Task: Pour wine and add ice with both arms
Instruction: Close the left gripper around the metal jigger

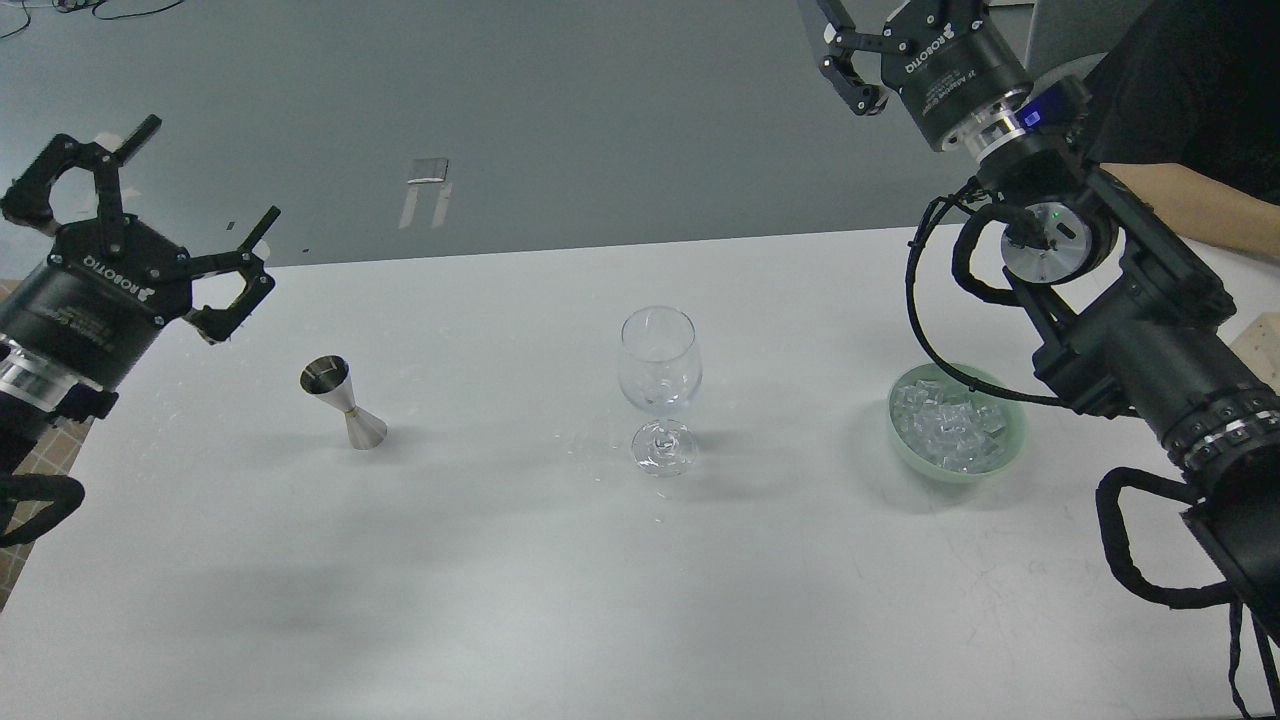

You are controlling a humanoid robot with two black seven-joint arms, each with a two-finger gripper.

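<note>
while i hold the rig at a distance, the stock on view reads as follows.

bench (500, 600): white, wide, bare across the whole near half; far edge runs left to right behind the glass, left edge slants down at the lower left, with a checked surface showing past it. grey floor (560, 120) lies beyond the far edge.

wine glass (658, 385): clear, upright, stemmed, near the bench centre, with open bench on every side. i cannot tell whether anything is in it.

jigger (345, 402): steel, hourglass form, standing upright, left of the wine glass and well apart from it.

bowl (1005, 445): pale green, right of the wine glass and well apart from it. ice (945, 420): clear cubes heaped inside the bowl.

left gripper (195, 215): fingers spread wide, holding nothing, raised over the left end of the bench near its far edge. the jigger sits below and to the right of it, near but not touching; the bench between them is free.

right gripper (850, 60): at the top of the view, beyond the far edge of the bench, cut partly by the frame, so i cannot tell whether its fingers are spread or closed. the bowl of ice lies well below it, nearer to me, partly crossed by the black cable (925, 330) of the right arm (1150, 350). that arm reaches in from the lower right and passes just beside the bowl.
</note>
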